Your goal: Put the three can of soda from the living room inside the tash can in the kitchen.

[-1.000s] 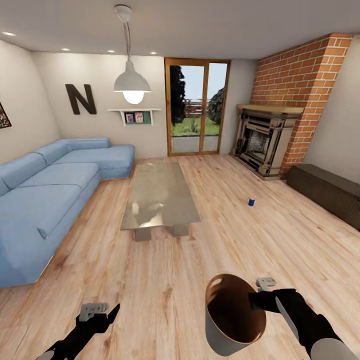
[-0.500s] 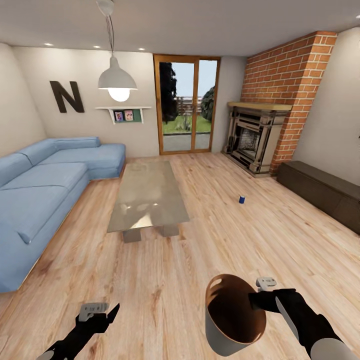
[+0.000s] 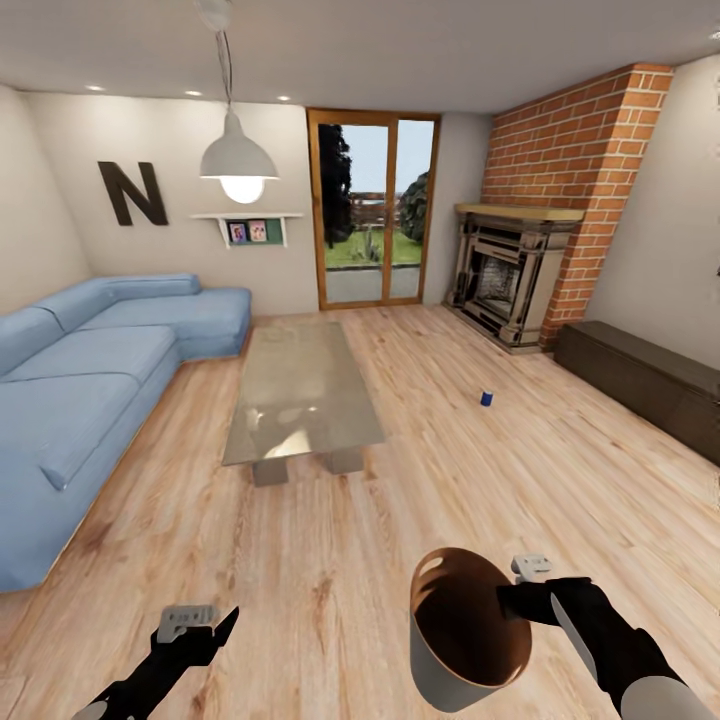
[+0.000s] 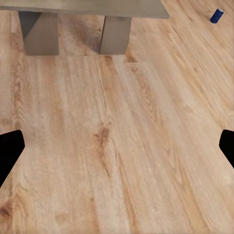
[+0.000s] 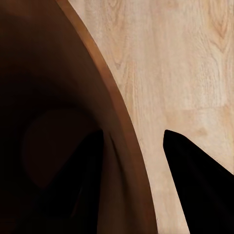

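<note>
Head view: I've got the tash can (image 3: 465, 630) on the right gripper (image 3: 508, 603), pinched by its rim so the mouth stays up for drops; blue soda can (image 3: 486, 398) sits just right of centre on the floor, near the fireplace (image 3: 505, 285). Left wrist view: left gripper (image 4: 117, 148) spread wide, empty, free for picking. Right wrist view: fingers (image 5: 195, 185) straddle the rim wall, clamped.

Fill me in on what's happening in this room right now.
The robot stands on the living room's wood floor, carrying the trash can in its right gripper, one finger inside the wall and one outside. The left gripper is open and empty. A dark blue soda can stands on the floor between the glass coffee table and the fireplace.
</note>
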Robot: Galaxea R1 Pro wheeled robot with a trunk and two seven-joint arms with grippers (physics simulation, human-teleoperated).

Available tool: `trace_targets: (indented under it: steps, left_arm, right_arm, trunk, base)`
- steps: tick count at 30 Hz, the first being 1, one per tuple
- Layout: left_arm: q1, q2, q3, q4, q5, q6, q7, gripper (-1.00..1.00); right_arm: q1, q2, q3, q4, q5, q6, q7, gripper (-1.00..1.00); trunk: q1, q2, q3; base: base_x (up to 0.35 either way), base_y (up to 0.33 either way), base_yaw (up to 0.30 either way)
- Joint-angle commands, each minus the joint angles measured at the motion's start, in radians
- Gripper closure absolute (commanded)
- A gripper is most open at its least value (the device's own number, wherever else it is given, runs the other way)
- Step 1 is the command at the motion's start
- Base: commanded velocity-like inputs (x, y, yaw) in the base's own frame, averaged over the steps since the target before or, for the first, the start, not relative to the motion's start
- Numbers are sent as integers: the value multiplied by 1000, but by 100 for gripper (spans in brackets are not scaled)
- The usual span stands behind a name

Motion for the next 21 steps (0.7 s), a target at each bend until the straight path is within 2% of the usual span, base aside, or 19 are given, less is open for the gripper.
trace_targets:
  steps: [1,6,10,14,21]
  left_arm:
    - [0,0,0,0,0,0,0,-100]
    - [0,0,-1,0,-1,0,0,-100]
    - [0,0,-3,0,-2,0,0,-100]
    - [0,0,-4,0,-3,0,0,-100]
    - [0,0,-6,0,-3,0,0,-100]
  right_arm:
    - [0,0,0,-1,-10,2,-1,100]
    - [0,0,0,-1,-11,2,-1,100]
    - [0,-1,-1,-1,-11,2,-1,100]
    - [0,0,-1,-1,-11,2,-1,100]
    - [0,0,-2,-1,-11,2,-1,100]
  trunk:
    - [0,0,0]
    - [0,0,0]
    - [0,0,0]
    - [0,0,0]
    - [0,0,0]
  base:
    - [6,269,-160]
    - [61,226,-200]
    - [67,76,-230]
    - [23,-110,-238]
    - [5,-242,-241]
